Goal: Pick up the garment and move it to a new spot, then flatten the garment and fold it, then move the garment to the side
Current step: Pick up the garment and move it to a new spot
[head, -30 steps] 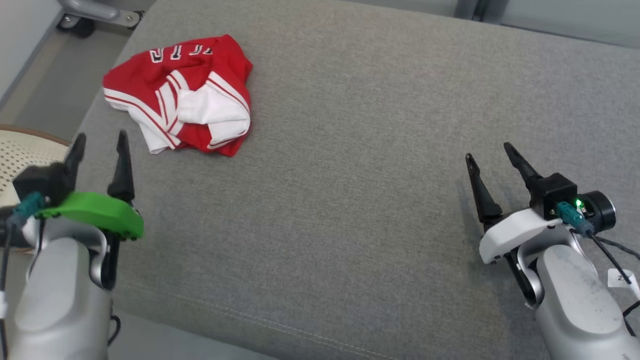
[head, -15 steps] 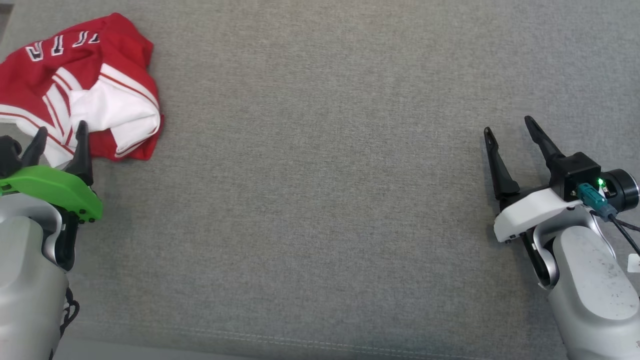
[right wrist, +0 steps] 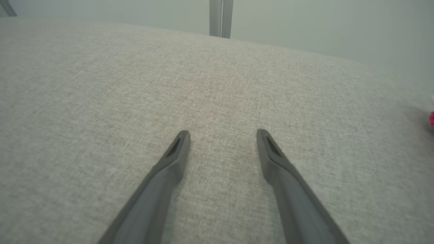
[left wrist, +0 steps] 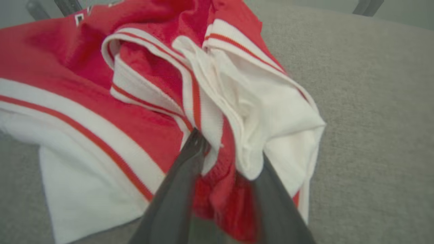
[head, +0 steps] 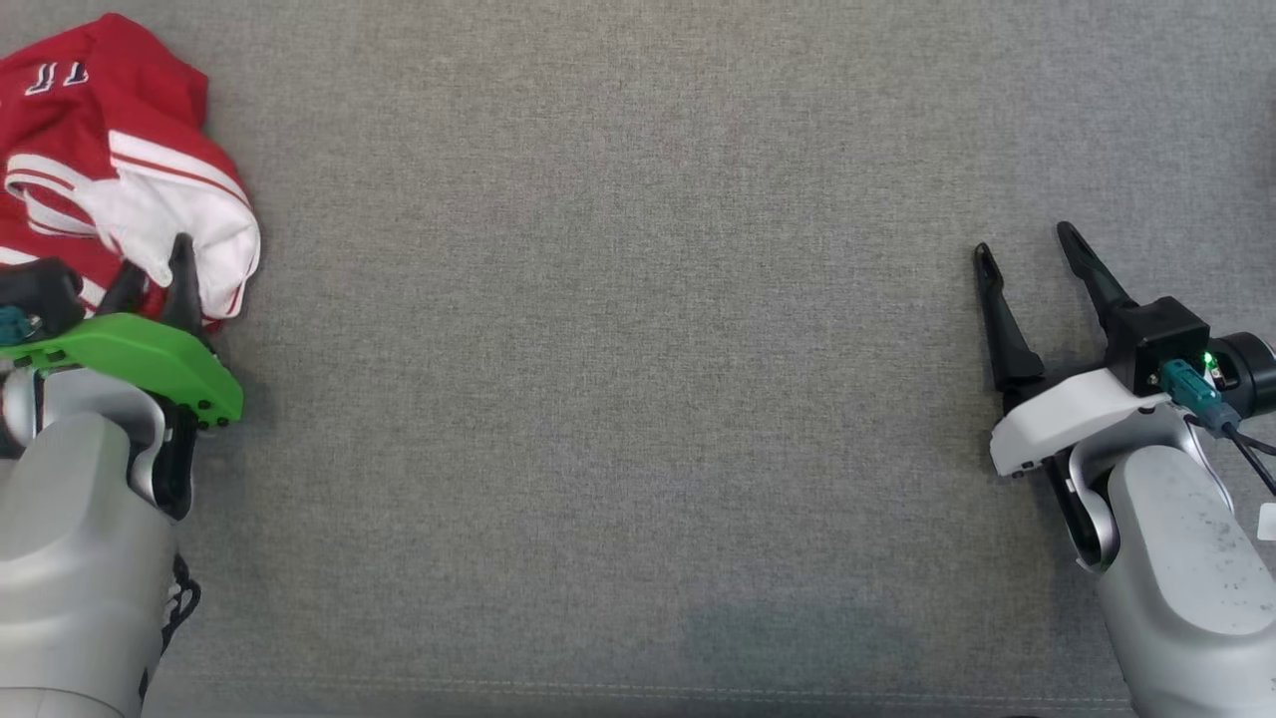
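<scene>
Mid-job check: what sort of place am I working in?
Likely indoors, at a sofa or padded bench: a broad grey fabric cushion with a stitched seam, a plain pale wall and metal post behind, a crumpled jersey on it.

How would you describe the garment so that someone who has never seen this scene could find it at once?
A grey upholstered surface spreads before the robot. At its left side, by the left gripper, lies a crumpled garment. Its bright red cloth with white panels, stripes and lettering sets it apart from the plain grey.
</scene>
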Robot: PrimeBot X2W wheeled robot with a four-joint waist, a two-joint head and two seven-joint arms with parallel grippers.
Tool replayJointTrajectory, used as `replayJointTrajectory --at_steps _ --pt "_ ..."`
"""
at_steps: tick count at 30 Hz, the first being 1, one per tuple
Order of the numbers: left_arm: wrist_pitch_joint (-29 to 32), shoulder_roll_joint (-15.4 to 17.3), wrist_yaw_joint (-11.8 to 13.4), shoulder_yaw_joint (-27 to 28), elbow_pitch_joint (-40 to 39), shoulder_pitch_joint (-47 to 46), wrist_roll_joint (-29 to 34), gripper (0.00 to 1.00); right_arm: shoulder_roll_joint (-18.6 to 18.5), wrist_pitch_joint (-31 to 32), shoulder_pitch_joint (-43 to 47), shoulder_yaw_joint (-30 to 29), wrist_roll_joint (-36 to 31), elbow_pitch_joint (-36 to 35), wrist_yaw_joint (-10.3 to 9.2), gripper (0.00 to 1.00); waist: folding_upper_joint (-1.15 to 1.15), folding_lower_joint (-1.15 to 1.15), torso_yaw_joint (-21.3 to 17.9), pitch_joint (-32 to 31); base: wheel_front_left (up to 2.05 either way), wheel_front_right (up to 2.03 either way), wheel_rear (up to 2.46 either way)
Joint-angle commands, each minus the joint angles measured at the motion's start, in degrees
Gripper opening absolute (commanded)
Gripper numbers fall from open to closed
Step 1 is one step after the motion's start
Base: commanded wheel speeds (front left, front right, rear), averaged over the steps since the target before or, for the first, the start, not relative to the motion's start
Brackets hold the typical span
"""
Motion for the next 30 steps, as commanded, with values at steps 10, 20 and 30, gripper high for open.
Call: replayJointTrajectory --at_steps 10,20,30 --pt "0.03 -4.00 0.00 1.37 -14.34 1.62 6.28 0.00 2.97 0.01 0.68 0.32 0.51 0.91 -0.09 1.00 0.00 0.00 -0.83 -3.17 0.00 0.00 0.00" --pt "0.03 -14.56 0.00 -2.99 -20.93 2.53 9.14 0.00 5.96 0.00 0.75 0.94 2.50 1.07 -0.09 1.00 0.00 0.00 -10.20 -4.81 0.00 0.00 0.00" --pt "0.02 -16.35 0.01 -13.89 -21.55 1.11 6.18 0.00 7.73 0.01 1.60 2.08 3.56 1.20 -0.09 1.00 0.00 0.00 -22.36 -5.35 0.00 0.00 0.00"
